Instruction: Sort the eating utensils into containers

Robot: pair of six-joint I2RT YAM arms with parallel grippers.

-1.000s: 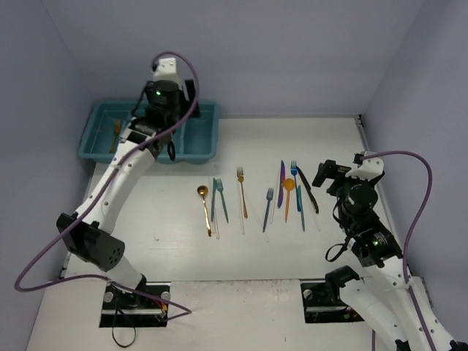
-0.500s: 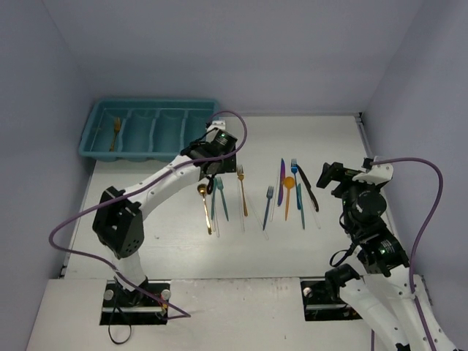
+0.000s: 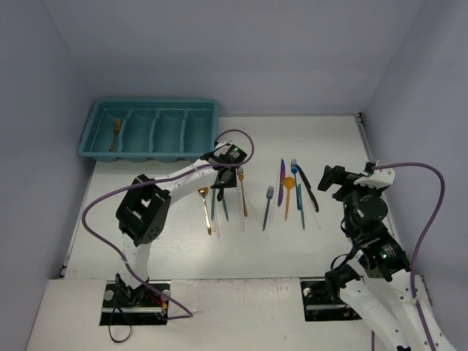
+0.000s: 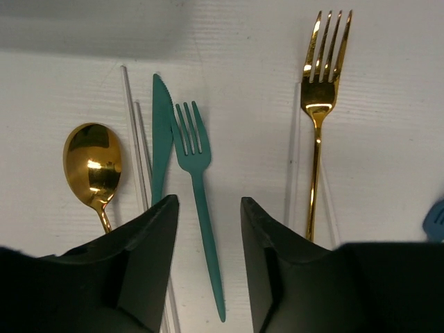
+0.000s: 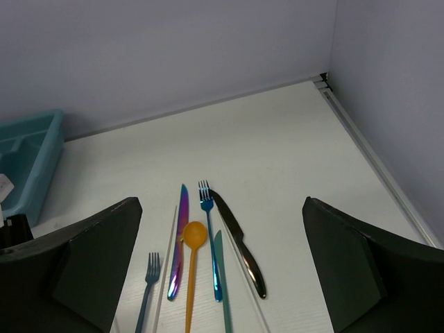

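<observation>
The left claw [image 4: 208,205] hangs narrowly parted over the slim, matte teal fork [image 4: 196,170] on the white table [image 3: 329,131], between a glossy gold spoon [image 4: 91,163] and a gold fork [image 4: 318,139]. The right claw [image 3: 333,179] gapes wide, holding nothing. At far left, the teal plastic tray [image 3: 150,152] holds another gold fork [image 3: 115,131] in its leftmost compartment.

Both my arms wear white shells with black joint housings. A purple cable [image 3: 85,210] loops off the left arm [image 3: 183,175], another [image 3: 409,165] off the right arm [image 3: 387,314]. Behind each pair of matte black, wedge-shaped jaws, a small green light glows.
</observation>
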